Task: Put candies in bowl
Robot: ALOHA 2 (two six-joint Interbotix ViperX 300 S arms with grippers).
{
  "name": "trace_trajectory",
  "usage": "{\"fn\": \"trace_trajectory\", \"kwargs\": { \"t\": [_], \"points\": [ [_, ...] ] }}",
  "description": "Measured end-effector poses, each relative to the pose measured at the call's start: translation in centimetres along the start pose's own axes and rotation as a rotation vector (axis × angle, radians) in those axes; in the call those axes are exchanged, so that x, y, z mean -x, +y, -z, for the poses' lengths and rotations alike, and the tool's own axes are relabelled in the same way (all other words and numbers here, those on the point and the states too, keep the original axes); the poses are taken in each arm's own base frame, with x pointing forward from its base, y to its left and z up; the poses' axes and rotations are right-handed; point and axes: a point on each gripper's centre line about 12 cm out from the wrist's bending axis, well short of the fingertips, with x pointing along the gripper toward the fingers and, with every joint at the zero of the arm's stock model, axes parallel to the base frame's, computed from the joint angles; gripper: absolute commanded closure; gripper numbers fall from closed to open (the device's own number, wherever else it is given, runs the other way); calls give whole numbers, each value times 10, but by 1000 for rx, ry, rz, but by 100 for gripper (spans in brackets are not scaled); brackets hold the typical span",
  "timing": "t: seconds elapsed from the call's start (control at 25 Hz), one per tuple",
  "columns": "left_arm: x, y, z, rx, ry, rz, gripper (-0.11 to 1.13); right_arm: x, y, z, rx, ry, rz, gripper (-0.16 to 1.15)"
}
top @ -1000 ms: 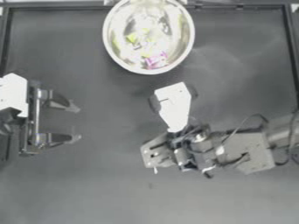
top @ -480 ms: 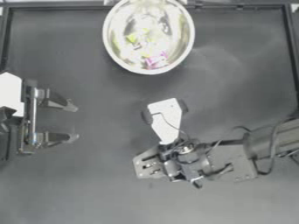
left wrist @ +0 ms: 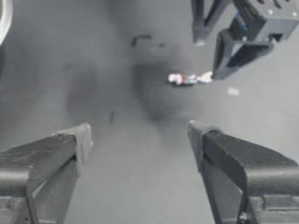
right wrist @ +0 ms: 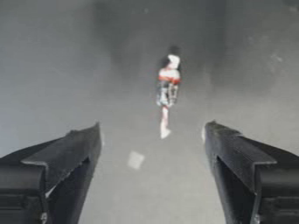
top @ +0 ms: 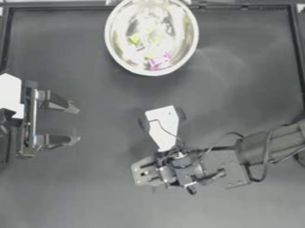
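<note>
Nothing lies between my right gripper (right wrist: 152,131) and the thin white candy (right wrist: 168,87) on the dark table (top: 77,187). My jaws stand wide apart, empty, just short of it. The bowl (top: 117,53) with candies sits at 12 o'clock. My left gripper (top: 67,122) waits at 9 o'clock, jaws wide, empty.

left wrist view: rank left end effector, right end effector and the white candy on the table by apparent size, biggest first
1. left end effector: looks largest, but it is nearest the camera, so its real size is unsure.
2. right end effector: farther off.
3. white candy: clearly smallest.
</note>
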Motion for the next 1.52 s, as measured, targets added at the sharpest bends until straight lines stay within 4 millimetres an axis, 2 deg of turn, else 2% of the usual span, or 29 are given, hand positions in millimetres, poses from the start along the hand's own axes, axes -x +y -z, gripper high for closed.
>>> {"fn": "trace_trajectory", "kwargs": {
  "t": [0.64, 1.0, 1.52],
  "points": [
    [0, 0, 2, -6, -9, 1, 4, -27, 6, -11, 48, 48, 92, 1],
    [0, -2, 3, -13, -9, 8, 4, -30, 6, -25, 30, 38, 97, 1],
    [0, -2, 3, -17, -10, 8, 4, -39, 8, -26, 36, 39, 79, 1]
  ]
}}
